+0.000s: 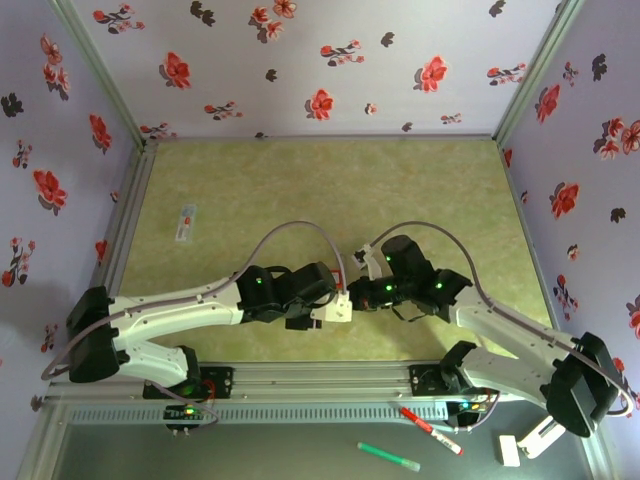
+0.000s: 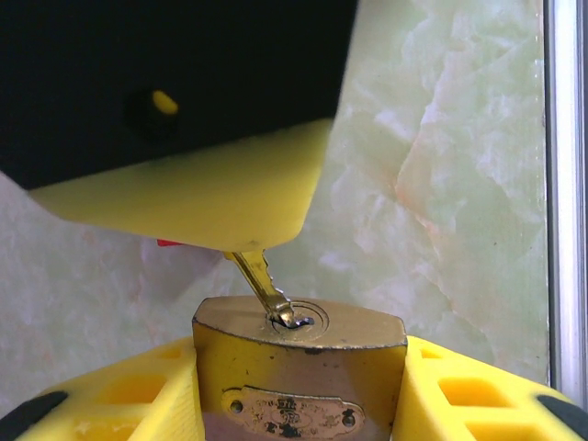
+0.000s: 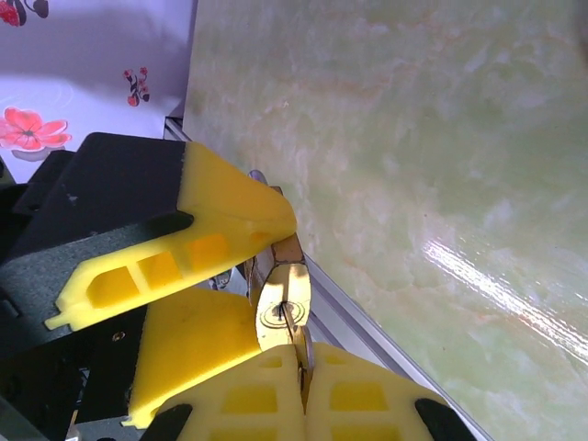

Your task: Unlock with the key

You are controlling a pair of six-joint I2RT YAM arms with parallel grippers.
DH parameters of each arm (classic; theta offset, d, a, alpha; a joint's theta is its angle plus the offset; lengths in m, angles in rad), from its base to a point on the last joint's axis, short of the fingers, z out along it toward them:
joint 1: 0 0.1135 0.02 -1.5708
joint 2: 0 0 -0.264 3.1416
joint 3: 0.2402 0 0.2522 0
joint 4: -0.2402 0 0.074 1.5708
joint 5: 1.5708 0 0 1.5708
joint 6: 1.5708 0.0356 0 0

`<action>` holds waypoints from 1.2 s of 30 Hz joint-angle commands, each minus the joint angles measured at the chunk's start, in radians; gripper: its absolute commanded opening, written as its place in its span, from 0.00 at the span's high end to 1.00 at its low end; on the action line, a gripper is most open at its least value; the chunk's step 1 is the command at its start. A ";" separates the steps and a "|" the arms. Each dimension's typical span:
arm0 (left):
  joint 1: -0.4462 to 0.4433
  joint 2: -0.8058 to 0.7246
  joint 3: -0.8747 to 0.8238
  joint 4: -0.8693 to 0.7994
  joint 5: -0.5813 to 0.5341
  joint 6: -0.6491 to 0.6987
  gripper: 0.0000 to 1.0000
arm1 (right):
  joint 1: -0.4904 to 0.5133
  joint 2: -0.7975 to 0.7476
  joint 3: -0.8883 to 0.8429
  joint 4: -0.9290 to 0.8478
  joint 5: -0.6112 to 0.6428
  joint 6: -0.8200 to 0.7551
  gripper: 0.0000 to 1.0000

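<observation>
Left claw (image 2: 299, 397) clamps the brass padlock (image 2: 299, 363); the closed right claw (image 3: 301, 366) pinches the key (image 2: 261, 278) (tip tilted in the keyway (image 2: 303, 322) just ahead): straighten, push home, then turn.

No lettering can be read. The brass padlock (image 2: 299, 367) carries a small oval embossed plate (image 2: 292, 412) low on its front face, its marks too blurred to make out.

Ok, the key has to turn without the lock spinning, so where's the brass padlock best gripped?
Grip the brass padlock across its body's narrow sides, coming from the end opposite the keyhole, as the left pincer does: that leaves the keyhole face free for the key.
</observation>
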State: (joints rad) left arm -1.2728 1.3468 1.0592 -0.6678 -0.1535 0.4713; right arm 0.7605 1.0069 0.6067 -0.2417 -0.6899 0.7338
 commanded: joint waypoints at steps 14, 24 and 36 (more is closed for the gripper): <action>0.025 -0.126 0.027 0.408 0.218 -0.130 1.00 | 0.041 -0.068 -0.074 0.124 0.082 -0.002 1.00; 0.029 -0.116 0.057 0.425 0.240 -0.155 1.00 | 0.098 -0.027 -0.076 0.160 0.070 -0.016 1.00; 0.074 -0.132 0.058 0.441 0.354 -0.221 1.00 | 0.144 -0.049 -0.149 0.268 0.082 0.019 1.00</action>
State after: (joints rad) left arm -1.1820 1.2758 1.0443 -0.6479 0.0330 0.2630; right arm 0.8654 0.9295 0.4992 -0.0029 -0.5900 0.7448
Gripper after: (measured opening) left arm 0.454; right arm 0.042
